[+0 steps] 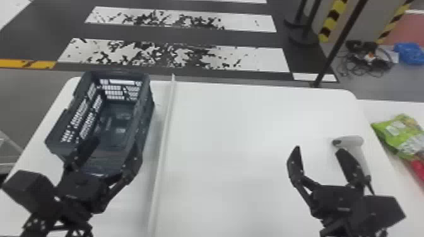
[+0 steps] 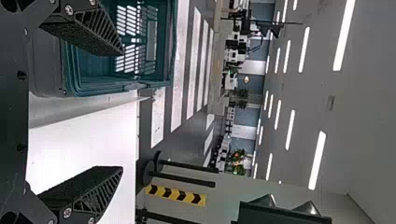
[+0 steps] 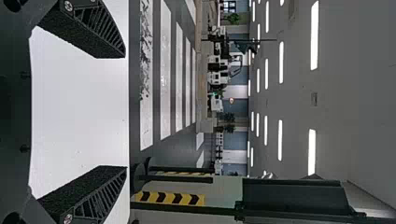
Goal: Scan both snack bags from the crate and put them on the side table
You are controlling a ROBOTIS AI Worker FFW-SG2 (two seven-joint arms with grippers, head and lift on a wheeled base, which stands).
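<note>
Both end effectors are held released above the white surface (image 1: 233, 141), with a green snack bag (image 1: 400, 135) placed on the side table (image 1: 388, 108).
The fingers of the left end effector (image 1: 115, 146) are spread at the near end of the dark crate (image 1: 146, 110); whether the crate is touched cannot be told. The fingers of the right end effector (image 1: 319, 149) are parted, and a white scanner (image 1: 353, 141) is set just beyond its right finger. Farther right of that end effector, the green bag is seen beside a red package (image 1: 419, 167), cut off by the view's edge.
</note>
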